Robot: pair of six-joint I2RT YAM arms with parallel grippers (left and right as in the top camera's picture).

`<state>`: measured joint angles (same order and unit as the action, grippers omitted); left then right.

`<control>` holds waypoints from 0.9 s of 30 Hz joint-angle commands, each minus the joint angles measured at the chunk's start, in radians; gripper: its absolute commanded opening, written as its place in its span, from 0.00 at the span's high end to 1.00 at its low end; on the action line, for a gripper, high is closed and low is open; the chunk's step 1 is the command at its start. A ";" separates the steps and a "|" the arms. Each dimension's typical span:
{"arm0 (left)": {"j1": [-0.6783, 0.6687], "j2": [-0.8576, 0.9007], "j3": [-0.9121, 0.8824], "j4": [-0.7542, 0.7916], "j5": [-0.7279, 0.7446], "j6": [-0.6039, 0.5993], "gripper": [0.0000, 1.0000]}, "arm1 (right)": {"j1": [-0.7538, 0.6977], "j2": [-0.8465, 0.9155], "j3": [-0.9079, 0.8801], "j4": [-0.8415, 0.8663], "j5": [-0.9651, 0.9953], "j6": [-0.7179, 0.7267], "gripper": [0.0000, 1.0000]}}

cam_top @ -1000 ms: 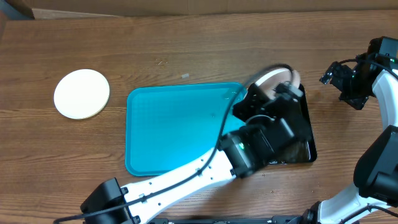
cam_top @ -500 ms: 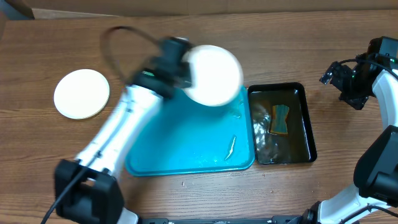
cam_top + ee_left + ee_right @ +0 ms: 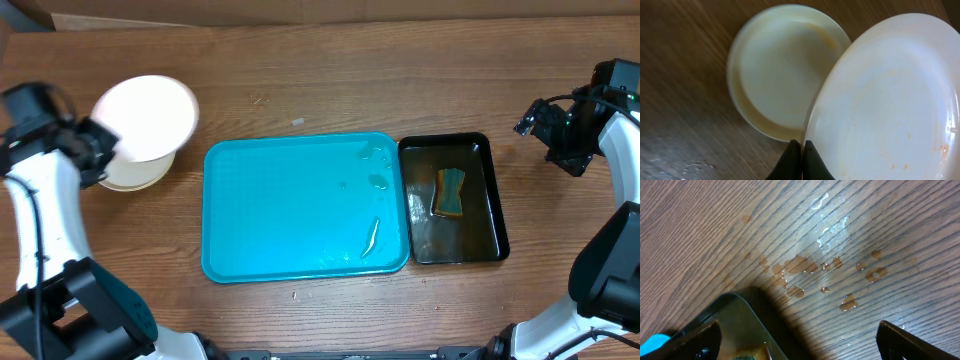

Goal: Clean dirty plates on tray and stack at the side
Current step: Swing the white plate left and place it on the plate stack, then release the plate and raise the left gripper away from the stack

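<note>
My left gripper (image 3: 108,150) is shut on the rim of a white plate (image 3: 150,118) and holds it tilted at the far left of the table. Just under it a pale yellowish plate (image 3: 135,180) lies flat on the wood. In the left wrist view the fingertips (image 3: 801,147) pinch the held plate (image 3: 890,100), which has small orange specks near its lower right. It overlaps the lying plate (image 3: 785,75). The turquoise tray (image 3: 290,200) in the middle holds only water streaks. My right gripper (image 3: 555,130) hangs open at the far right, holding nothing.
A black tub (image 3: 490,215) with brownish water and a sponge (image 3: 450,192) sits against the tray's right side. In the right wrist view its corner (image 3: 740,325) shows, with water drops (image 3: 830,265) on the wood beyond it.
My left arm swung from over the black tub, across the tray, to the far left, carrying the white plate over the lying plate. The right arm has not moved.
</note>
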<state>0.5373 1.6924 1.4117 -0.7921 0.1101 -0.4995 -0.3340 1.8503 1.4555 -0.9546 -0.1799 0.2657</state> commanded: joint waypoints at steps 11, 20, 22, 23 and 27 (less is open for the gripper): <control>0.066 0.174 -0.047 0.116 -0.009 -0.014 0.96 | -0.002 -0.008 0.008 0.004 -0.005 0.003 0.00; 0.066 0.183 -0.037 0.138 -0.005 -0.013 0.65 | -0.002 -0.008 0.008 0.004 -0.005 0.003 0.00; 0.066 0.183 -0.030 0.134 0.015 -0.002 0.33 | -0.002 -0.008 0.008 0.004 -0.005 0.003 0.00; 0.066 0.183 -0.023 0.134 0.046 0.023 0.24 | -0.002 -0.008 0.008 0.004 -0.005 0.003 0.00; 0.063 0.180 0.010 0.132 0.274 0.144 0.14 | -0.002 -0.008 0.008 0.004 -0.005 0.003 0.00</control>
<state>0.6056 1.8732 1.3716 -0.6632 0.1974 -0.4553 -0.3340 1.8503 1.4555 -0.9546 -0.1795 0.2657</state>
